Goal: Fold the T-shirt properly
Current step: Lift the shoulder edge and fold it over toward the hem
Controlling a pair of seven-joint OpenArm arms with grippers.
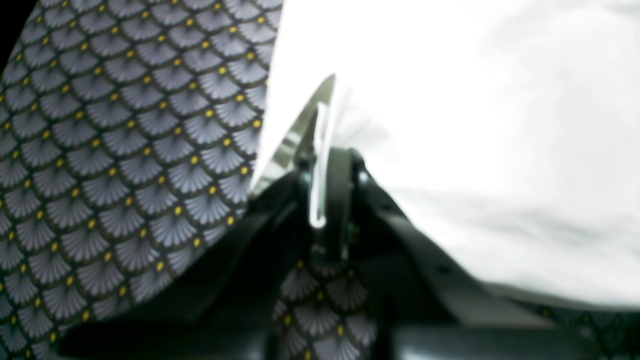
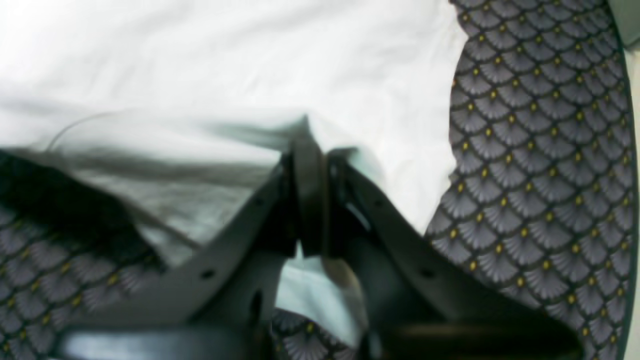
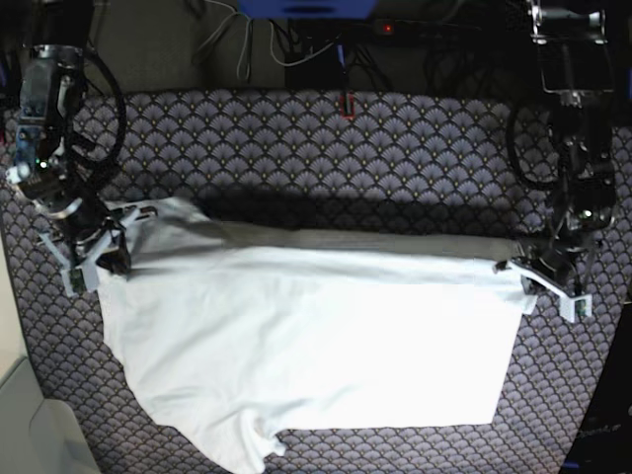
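Observation:
The white T-shirt [image 3: 316, 336] lies spread across the purple scallop-patterned tablecloth [image 3: 346, 158], with its far edge lifted into a fold between the two arms. At the right of the base view my left gripper [image 3: 523, 269] is shut on the shirt's corner. Its wrist view shows the fingers [image 1: 320, 150] pinching the T-shirt [image 1: 475, 125] edge. On the left, my right gripper [image 3: 111, 242] is shut on the shirt's other far corner. In the right wrist view its closed gripper [image 2: 310, 165] holds bunched T-shirt [image 2: 225, 60] cloth. A sleeve sticks out at the front [image 3: 247, 449].
The tablecloth [image 1: 125, 150] [image 2: 540, 150] covers the whole table. Cables and dark equipment [image 3: 296, 39] run along the back edge, with a small red item [image 3: 346, 104] near them. A pale surface [image 3: 20, 405] shows past the table's front left corner.

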